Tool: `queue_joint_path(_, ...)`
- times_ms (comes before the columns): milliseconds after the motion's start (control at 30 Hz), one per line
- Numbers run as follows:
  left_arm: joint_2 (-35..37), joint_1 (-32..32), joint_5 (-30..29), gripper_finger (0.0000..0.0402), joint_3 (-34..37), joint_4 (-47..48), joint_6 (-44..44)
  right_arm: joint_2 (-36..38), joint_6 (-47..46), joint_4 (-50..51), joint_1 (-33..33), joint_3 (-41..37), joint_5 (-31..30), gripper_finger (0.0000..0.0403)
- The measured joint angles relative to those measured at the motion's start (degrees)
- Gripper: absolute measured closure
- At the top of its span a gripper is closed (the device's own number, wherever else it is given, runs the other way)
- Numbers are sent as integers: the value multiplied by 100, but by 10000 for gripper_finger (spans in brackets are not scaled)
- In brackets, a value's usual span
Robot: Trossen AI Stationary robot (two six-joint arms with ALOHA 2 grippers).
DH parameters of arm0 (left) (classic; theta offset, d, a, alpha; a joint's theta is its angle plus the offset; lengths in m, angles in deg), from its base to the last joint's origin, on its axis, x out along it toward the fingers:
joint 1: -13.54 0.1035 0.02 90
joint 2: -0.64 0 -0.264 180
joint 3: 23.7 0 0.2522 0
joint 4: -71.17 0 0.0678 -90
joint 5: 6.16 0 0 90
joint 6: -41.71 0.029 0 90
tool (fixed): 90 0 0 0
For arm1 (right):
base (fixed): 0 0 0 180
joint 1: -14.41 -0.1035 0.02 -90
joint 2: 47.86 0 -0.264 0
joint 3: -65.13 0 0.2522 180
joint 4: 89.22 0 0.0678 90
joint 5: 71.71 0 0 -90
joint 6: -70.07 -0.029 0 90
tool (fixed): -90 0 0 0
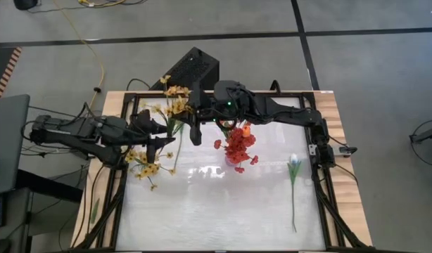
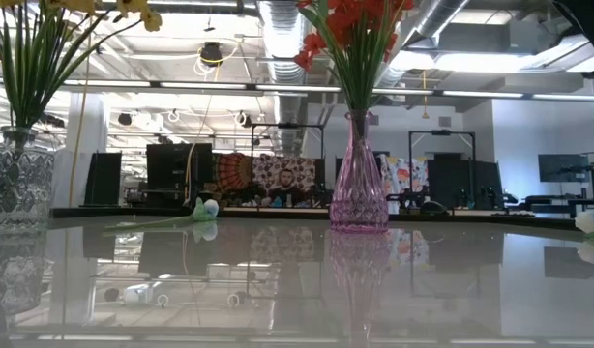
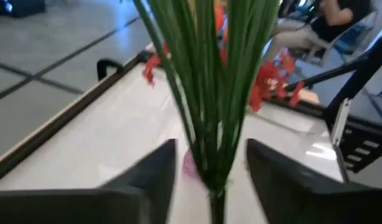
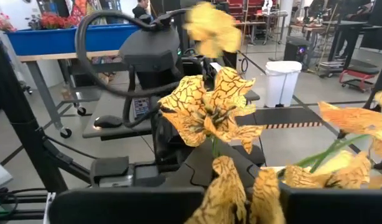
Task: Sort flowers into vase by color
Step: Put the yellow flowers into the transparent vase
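Green stems [image 3: 209, 93] stand closest to us, between the fingers of the left gripper [image 3: 211, 149]. Its jaws are apart, with a little gap on each side of the bunch, so they grip nothing yet. Past the stems we see the pink vase [image 3: 190, 165].

We judge the main risk to be here. If the jaws close and the arm pulls sideways, the whole bunch could tug against the right gripper, if that holds it, or fall. A squeeze off centre could also splay the stems.

The right gripper [image 4: 241, 205] sits among the yellow flowers [image 1: 177, 105], on the left arm's side of the pink vase. We cannot tell whether its jaws are closed on a stem or only near one. With both arms in the same bunch, they could snag blossoms or bump each other.

We count 2 containers. The pink vase holds the red flowers [image 2: 350, 24], upright and full. The glass vase, on the left arm's side of the pink vase, holds green stems topped with yellow blossoms.

On the other side of the pink vase, 1 white tulip [image 1: 293, 169] lies flat on the table [image 1: 223, 218], well apart from it. We see no vase for it.
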Motion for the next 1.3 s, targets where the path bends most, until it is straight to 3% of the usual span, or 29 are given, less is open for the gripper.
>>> queue_joint_path(100,105,-2,-48,354,0,-370,222,0,2,-3,-8,0,2,341)
queue_joint_path(167,155,-3,-262,384,0,-564,321,0,6,-4,-7,0,4,325)
queue_joint_path(467,525,-4,-1229,399,0,-705,572,28,196,-85,-10,7,338,197)
queue_joint_path(667,1086,-4,-2012,400,0,-696,786,330,216,415,40,-4,407,121)
queue_joint_path(1033,2514,-4,-2114,401,102,-491,869,854,-321,2443,298,2,297,106)
queue_joint_path(1167,3066,-4,-2080,401,541,-432,825,837,-541,3212,140,-2,161,106)
queue_joint_path(1300,3539,-4,-1883,401,1345,-885,787,807,-544,3134,-149,-76,-2,106)
